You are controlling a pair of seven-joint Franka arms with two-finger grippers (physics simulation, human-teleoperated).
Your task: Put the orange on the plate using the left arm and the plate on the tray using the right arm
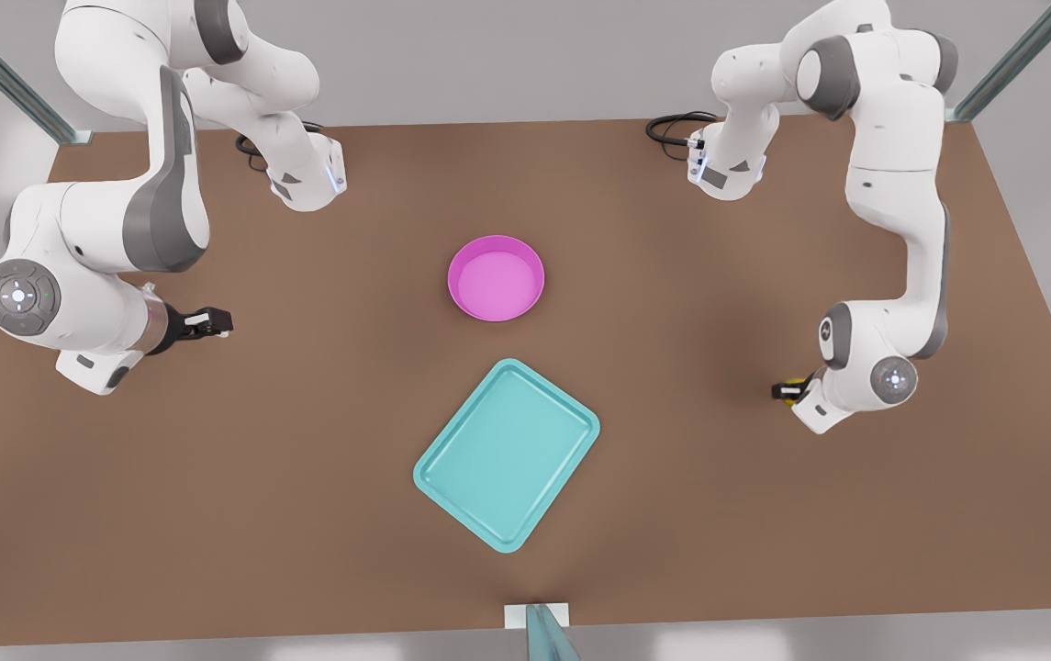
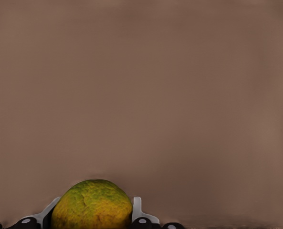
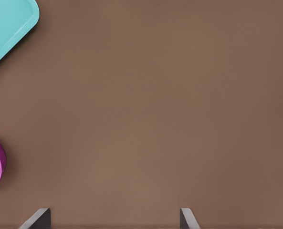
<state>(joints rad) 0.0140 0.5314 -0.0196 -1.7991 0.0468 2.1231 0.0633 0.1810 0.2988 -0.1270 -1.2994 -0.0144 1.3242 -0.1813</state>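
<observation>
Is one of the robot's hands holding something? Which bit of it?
Yes. The left gripper has the small, bumpy yellow-green orange between its fingers, one on each side. The right gripper is open over the bare brown table, holding nothing.

White arms (image 1: pixel 892 138); grey joints; black cables (image 1: pixel 672 124)

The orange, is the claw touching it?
Touching. In the left wrist view the left claw has a finger pressed against each side of the orange, with no gap showing. The right claw waits open over the table.
</observation>
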